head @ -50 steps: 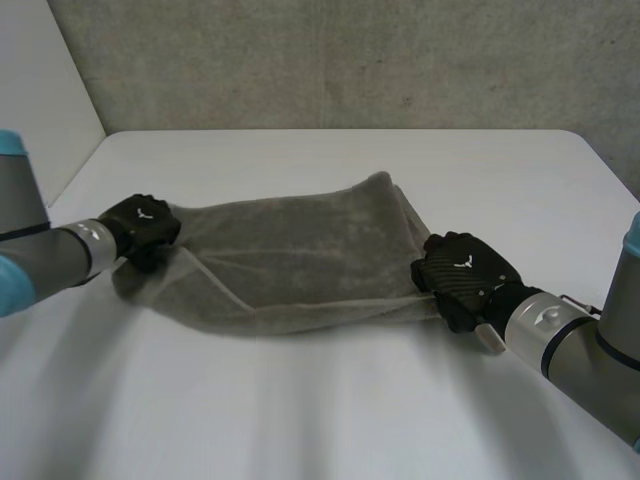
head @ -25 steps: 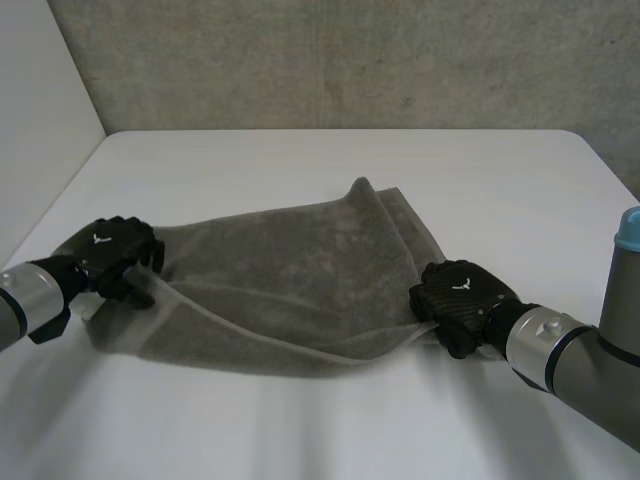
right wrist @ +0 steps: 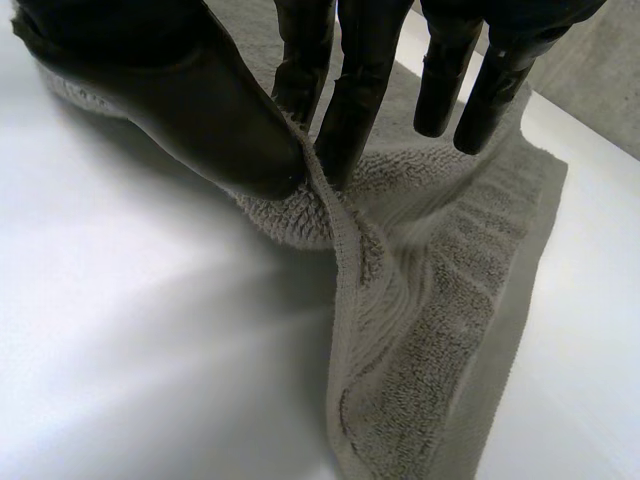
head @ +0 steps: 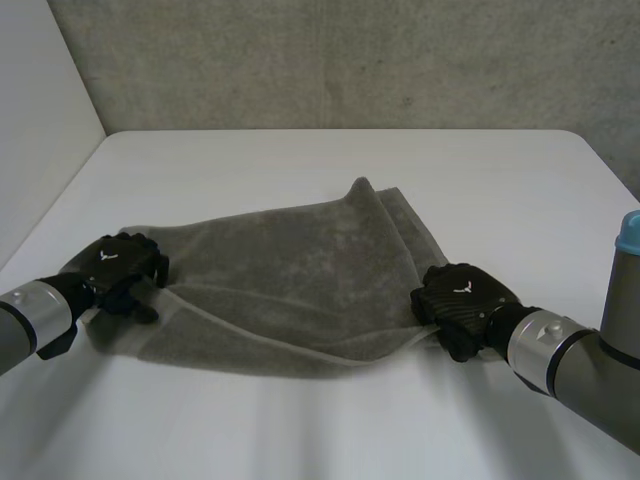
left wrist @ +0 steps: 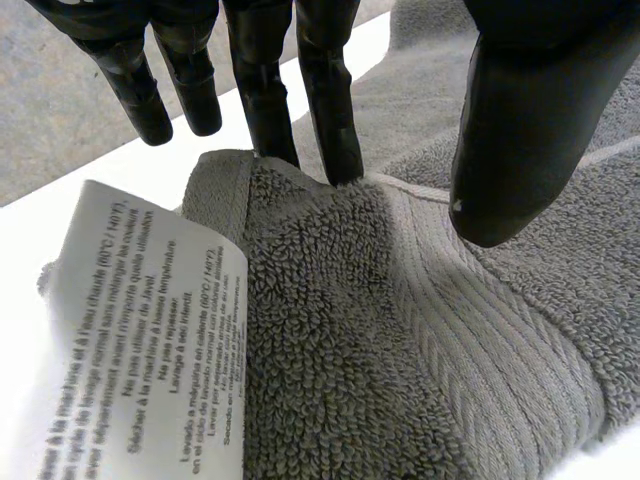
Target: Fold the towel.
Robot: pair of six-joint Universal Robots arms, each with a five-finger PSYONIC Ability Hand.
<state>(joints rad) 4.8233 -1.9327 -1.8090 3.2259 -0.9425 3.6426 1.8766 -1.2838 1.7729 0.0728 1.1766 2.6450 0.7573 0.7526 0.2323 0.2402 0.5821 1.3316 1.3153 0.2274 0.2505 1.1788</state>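
Currently a grey towel (head: 290, 280) lies spread and rumpled across the middle of a white table (head: 330, 170), with its far edge bunched into a small peak. The left hand (head: 120, 268) sits at the towel's near left corner. In the left wrist view its fingers (left wrist: 325, 110) are straight, two tips resting against the folded corner, and the thumb is apart from them above the cloth, so the hand is released. A white care label (left wrist: 150, 330) with printed text sticks out from that corner under the palm. The right hand (head: 462, 295) is at the towel's near right corner. In the right wrist view it grasps the towel, a ridge of the edge pinched between thumb (right wrist: 200, 100) and fingers and lifted slightly, the rest trailing onto the table.
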